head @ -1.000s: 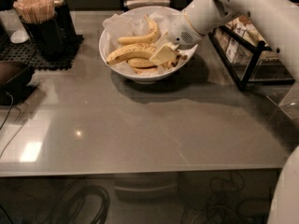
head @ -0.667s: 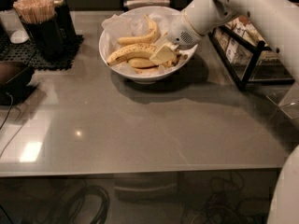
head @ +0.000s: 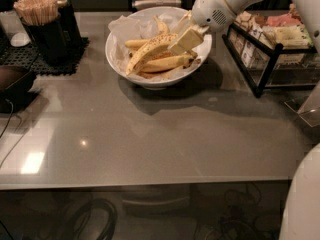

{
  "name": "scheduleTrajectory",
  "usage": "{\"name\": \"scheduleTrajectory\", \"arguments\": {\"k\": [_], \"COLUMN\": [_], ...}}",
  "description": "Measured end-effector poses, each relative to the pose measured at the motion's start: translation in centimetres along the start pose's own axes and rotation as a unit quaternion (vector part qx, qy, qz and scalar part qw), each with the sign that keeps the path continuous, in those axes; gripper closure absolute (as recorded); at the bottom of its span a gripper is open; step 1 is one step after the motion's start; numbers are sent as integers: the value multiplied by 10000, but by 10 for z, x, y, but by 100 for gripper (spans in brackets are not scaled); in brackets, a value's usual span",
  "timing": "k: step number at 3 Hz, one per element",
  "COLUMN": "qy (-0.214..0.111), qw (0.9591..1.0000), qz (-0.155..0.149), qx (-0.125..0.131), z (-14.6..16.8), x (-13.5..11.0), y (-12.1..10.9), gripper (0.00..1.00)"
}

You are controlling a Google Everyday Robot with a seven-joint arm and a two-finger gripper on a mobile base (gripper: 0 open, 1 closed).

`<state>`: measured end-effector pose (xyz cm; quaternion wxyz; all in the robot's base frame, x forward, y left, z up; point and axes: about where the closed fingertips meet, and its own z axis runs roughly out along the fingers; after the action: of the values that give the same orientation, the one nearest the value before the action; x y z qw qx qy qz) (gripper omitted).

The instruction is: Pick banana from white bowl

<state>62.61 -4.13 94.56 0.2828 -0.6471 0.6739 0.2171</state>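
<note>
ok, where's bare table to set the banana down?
Widest bare table lies in front of the white bowl, running to the near edge. Crowded: black mat and stick holder at picture left, wire rack at picture right. Gripper holds the banana over the bowl.

Banana (head: 150, 51): longest and thickest in the bowl, yellow, gently curved, densely freckled with small brown spots. It is laid diagonally, its left end low near the bowl's near-left rim, its right end raised toward the far right. It is rested across the other bananas (head: 167, 63). The raised right end is clamped by the gripper (head: 186, 40), positioned over the bowl's right side.

White bowl (head: 152, 82): large, round, glossy, wide and shallow, lined with crumpled white paper that is seen standing above the far-left rim. It is set upright on the far middle of the table (head: 150, 134)
</note>
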Motion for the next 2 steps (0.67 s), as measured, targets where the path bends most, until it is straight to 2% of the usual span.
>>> {"name": "scheduleTrajectory", "arguments": {"k": [1,2], "qy": [-449,-1130], "qw": [9987,9917], "qz": [117,462], "qx": [-198,-403], "z": [-30,-46], "x": [0,18], "y": [26,62], "gripper": [100,100]}}
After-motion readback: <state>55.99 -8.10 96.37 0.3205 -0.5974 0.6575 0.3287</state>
